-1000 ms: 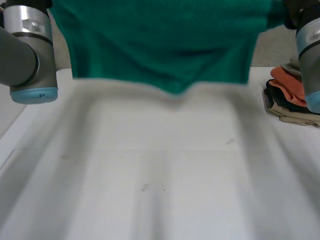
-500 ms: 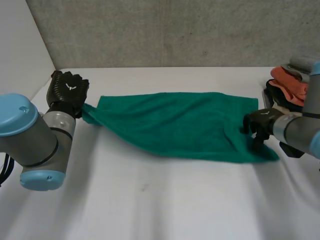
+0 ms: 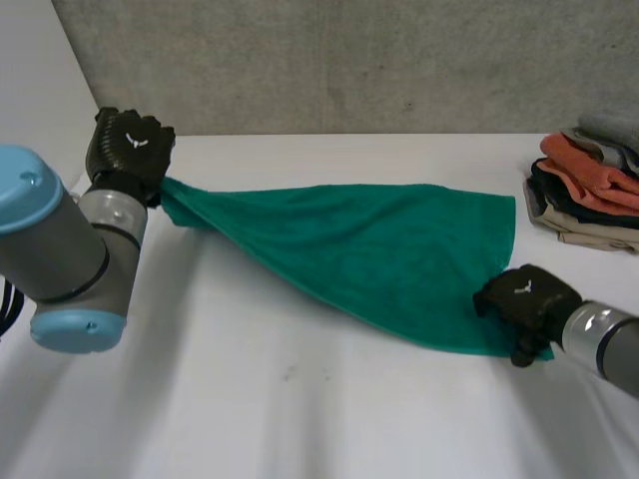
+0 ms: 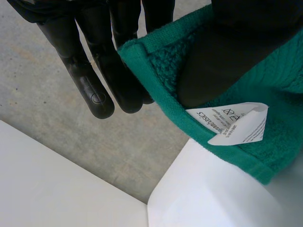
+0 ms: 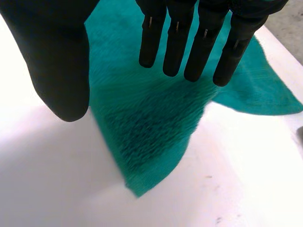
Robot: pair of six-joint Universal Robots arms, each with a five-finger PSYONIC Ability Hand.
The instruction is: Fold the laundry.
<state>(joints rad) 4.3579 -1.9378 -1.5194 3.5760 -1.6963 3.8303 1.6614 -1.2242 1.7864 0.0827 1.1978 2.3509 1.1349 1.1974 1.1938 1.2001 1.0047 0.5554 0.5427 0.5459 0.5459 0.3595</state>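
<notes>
Green terry towel [image 3: 369, 249] awaits its first fold: my left hand [image 3: 128, 150] pinches a corner, while my right hand [image 3: 521, 297], fingers released, should next grasp the corner beneath them.

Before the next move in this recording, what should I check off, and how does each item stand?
1. Left hand pinching a corner of the towel: ok; thumb and fingers clamp the hem beside the care label.
2. Right hand gripping the towel: not ok; its fingers are straight, over the near corner.
3. Right hand touching the cloth: cannot tell.
4. Towel lying square on the table: not ok; it runs skewed toward the left hand.
5. Clothes pile apart from the towel: ok.
</notes>
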